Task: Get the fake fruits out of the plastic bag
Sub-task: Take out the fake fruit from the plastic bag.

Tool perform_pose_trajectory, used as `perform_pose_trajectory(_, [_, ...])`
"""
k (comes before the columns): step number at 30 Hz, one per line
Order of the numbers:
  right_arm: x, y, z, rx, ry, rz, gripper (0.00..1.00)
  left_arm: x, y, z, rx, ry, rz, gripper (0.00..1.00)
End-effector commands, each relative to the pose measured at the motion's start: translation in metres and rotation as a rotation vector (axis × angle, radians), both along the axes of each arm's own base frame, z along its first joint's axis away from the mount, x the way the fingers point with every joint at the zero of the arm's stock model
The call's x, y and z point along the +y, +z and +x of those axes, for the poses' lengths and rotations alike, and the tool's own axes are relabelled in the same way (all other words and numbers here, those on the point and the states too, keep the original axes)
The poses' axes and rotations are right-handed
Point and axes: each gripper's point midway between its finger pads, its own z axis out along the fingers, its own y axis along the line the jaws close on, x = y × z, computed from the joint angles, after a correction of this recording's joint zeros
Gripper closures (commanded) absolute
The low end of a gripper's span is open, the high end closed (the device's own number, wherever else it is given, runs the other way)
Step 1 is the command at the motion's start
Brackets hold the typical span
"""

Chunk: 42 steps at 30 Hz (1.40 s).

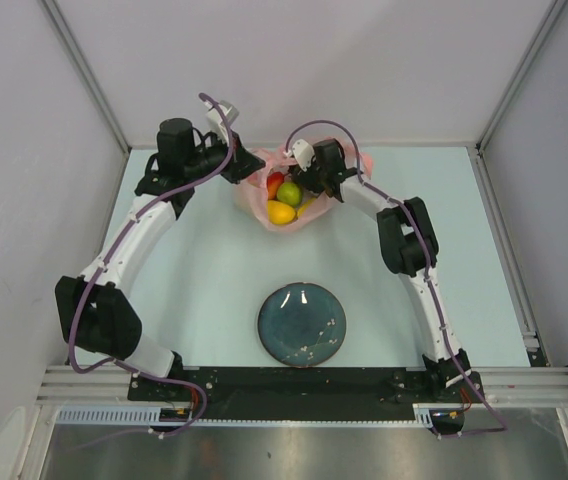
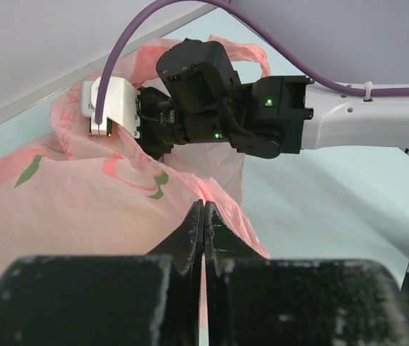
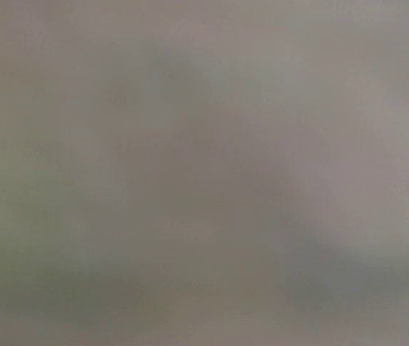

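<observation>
The pink plastic bag [image 1: 251,197] lies at the far middle of the table with its mouth open upward. Inside it show a green fruit [image 1: 289,193], a yellow mango [image 1: 281,212] and a red fruit [image 1: 275,181]. My left gripper [image 1: 247,172] is shut on the bag's left edge; the left wrist view shows its jaws [image 2: 203,209] pinching a fold of the pink film [image 2: 82,209]. My right gripper [image 1: 304,187] reaches into the bag's mouth from the right, its fingertips hidden among the fruits. The right wrist view is a grey-brown blur.
A round dark blue-grey plate [image 1: 302,324] sits near the front middle of the table. Grey walls close the table at the back and sides. The right arm's black wrist [image 2: 212,94] hangs over the bag in the left wrist view.
</observation>
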Motion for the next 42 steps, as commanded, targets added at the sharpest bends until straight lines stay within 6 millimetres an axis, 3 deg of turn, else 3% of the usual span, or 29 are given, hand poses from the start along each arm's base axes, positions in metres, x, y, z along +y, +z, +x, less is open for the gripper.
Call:
perform_pose_trajectory(1, [-0.012, 0.002, -0.002, -0.006, -0.024, -0.027, 0.46, -0.006, 0.012, -0.006, -0.056, -0.036, -0.007, 1.0])
perform_pose_trajectory(4, [-0.009, 0.018, -0.004, -0.023, -0.034, 0.027, 0.58, -0.007, 0.009, -0.006, -0.052, -0.038, -0.005, 1.0])
perform_pose_trajectory(7, [0.009, 0.067, -0.013, -0.049, 0.005, 0.17, 0.6, -0.007, 0.006, -0.006, -0.049, -0.037, -0.004, 1.0])
perform_pose_trajectory(10, [0.021, 0.094, -0.024, -0.041, 0.04, 0.267, 0.65, -0.006, 0.006, -0.005, -0.049, -0.035, -0.005, 1.0])
perform_pose_trajectory(11, [0.023, 0.112, -0.028, -0.047, 0.039, 0.308, 0.66, -0.007, 0.006, -0.005, -0.052, -0.036, -0.007, 1.0])
perform_pose_trajectory(18, [0.045, 0.151, -0.063, 0.02, 0.087, 0.435, 0.79, -0.009, 0.007, -0.006, -0.057, -0.036, -0.013, 1.0])
perform_pose_trajectory(20, [0.048, 0.153, -0.072, 0.048, 0.087, 0.458, 0.79, -0.009, 0.008, -0.007, -0.061, -0.037, -0.013, 1.0])
perform_pose_trajectory(28, [0.057, 0.199, -0.111, 0.076, 0.115, 0.56, 0.8, -0.008, 0.007, -0.011, -0.062, -0.034, -0.01, 1.0])
perform_pose_trajectory(30, [0.058, 0.196, -0.128, 0.112, 0.125, 0.566, 0.8, -0.007, 0.006, -0.013, -0.061, -0.028, -0.009, 1.0])
perform_pose_trajectory(31, [0.056, 0.212, -0.139, 0.097, 0.138, 0.58, 0.8, -0.007, 0.005, -0.013, -0.06, -0.028, -0.01, 1.0])
perform_pose_trajectory(34, [0.055, 0.222, -0.175, 0.102, 0.197, 0.584, 0.8, -0.007, 0.003, -0.017, -0.058, -0.027, -0.01, 1.0])
perform_pose_trajectory(36, [0.057, 0.223, -0.198, 0.115, 0.238, 0.569, 0.8, -0.007, 0.001, -0.018, -0.055, -0.029, -0.009, 1.0])
perform_pose_trajectory(37, [0.055, 0.21, -0.21, 0.142, 0.243, 0.551, 0.8, -0.006, 0.001, -0.018, -0.055, -0.023, -0.008, 1.0])
perform_pose_trajectory(38, [0.052, 0.221, -0.224, 0.125, 0.267, 0.548, 0.8, -0.006, -0.001, -0.019, -0.052, -0.023, -0.007, 1.0])
perform_pose_trajectory(39, [0.055, 0.219, -0.236, 0.139, 0.296, 0.541, 0.8, -0.005, -0.002, -0.018, -0.051, -0.022, -0.006, 0.99])
perform_pose_trajectory(40, [0.053, 0.205, -0.248, 0.168, 0.308, 0.516, 0.8, -0.006, -0.003, -0.019, -0.047, -0.021, -0.007, 1.0])
perform_pose_trajectory(42, [0.054, 0.204, -0.272, 0.164, 0.374, 0.479, 0.8, -0.006, -0.004, -0.019, -0.043, -0.02, -0.009, 1.0])
